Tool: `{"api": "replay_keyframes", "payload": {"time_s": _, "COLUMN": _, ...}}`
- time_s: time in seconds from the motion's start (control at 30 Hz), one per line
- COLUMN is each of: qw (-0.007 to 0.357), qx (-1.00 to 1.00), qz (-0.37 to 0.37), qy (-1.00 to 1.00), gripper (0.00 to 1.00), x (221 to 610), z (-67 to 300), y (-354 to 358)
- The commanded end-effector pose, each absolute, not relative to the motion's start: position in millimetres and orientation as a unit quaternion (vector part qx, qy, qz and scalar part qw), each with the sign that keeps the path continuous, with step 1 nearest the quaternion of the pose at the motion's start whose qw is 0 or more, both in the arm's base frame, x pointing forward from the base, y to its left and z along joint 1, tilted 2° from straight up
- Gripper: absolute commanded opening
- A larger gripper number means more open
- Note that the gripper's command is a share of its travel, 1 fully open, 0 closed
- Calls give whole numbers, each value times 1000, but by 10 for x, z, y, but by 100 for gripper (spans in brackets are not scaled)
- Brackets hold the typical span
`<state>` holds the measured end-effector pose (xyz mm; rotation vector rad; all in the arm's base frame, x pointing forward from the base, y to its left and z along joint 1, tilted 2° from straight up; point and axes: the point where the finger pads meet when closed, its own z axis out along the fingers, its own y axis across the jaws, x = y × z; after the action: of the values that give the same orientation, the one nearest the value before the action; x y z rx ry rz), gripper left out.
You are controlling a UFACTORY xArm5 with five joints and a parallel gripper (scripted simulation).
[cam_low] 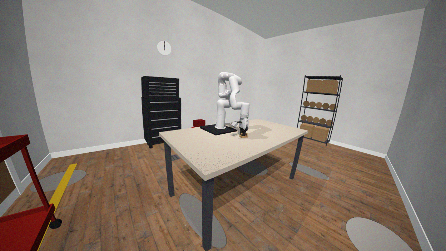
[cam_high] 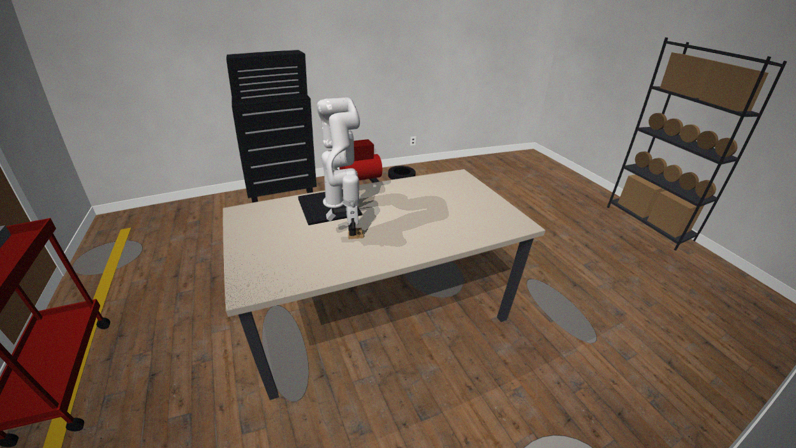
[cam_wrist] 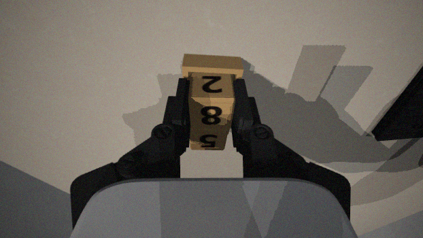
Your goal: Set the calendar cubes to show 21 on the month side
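Note:
The small wooden calendar tray (cam_high: 356, 237) (cam_low: 244, 136) is at the table, below my gripper (cam_high: 352, 231) (cam_low: 243, 134) (cam_wrist: 211, 82). In the wrist view a wooden bar (cam_wrist: 212, 61), apparently part of the tray, lies just beyond the fingertips. Wooden faces with black digits show in a row between the fingers: a 2 (cam_wrist: 211, 84), an 8 (cam_wrist: 211, 115) and a partly cut-off 5 (cam_wrist: 207, 140), all upside down in that view. The fingers are shut against both sides of a number cube. Which digits share a cube is unclear. The month's name and the tray's floor are hidden.
The pale table (cam_high: 278, 250) (cam_low: 202, 149) carries the robot's black base plate (cam_high: 311, 211) (cam_low: 210, 129), close behind the tray. Its dark corner shows at the right of the wrist view (cam_wrist: 404, 119). The arm's shadow falls across the table beside the tray.

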<state>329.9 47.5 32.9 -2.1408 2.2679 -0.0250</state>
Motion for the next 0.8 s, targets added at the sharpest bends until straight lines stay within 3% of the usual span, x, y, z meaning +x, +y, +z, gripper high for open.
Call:
{"api": "replay_keyframes", "payload": {"time_s": 0.0, "qw": 13, "qx": -686, "qz": -9, "qy": 727, "gripper": 27, "x": 3310, "z": 338, "y": 477}}
{"api": "replay_keyframes", "payload": {"time_s": 0.3, "qw": 13, "qx": -686, "qz": -9, "qy": 727, "gripper": 31, "x": 3310, "z": 338, "y": 477}}
{"api": "replay_keyframes", "payload": {"time_s": 0.63, "qw": 13, "qx": -686, "qz": -9, "qy": 727, "gripper": 47, "x": 3310, "z": 338, "y": 477}}
{"api": "replay_keyframes", "payload": {"time_s": 0.77, "qw": 13, "qx": -686, "qz": -9, "qy": 727, "gripper": 47, "x": 3310, "z": 338, "y": 477}}
